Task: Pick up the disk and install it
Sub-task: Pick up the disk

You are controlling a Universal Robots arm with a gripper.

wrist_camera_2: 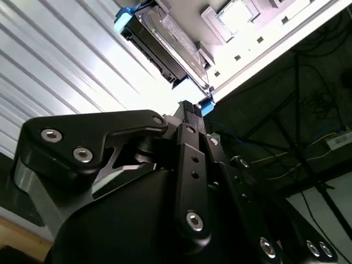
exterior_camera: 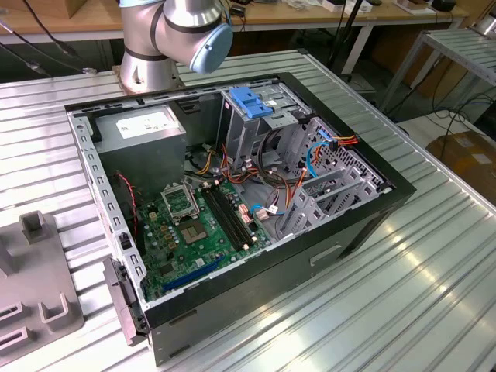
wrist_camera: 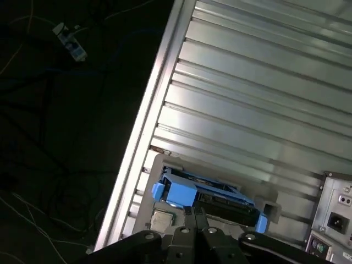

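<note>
Disk [wrist_camera: 220, 199] sits in a grey holder [wrist_camera: 165, 165] on the table [wrist_camera: 247, 110], well below the end effector [wrist_camera: 195, 212], whose fingers [wrist_camera: 190, 221] are pressed together, holding nothing.

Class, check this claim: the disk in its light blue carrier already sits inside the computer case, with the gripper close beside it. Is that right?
Not quite. The disk sits outside the computer case, on a grey holder on the ribbed table, as the first wrist view shows. The gripper is well above it.
</note>
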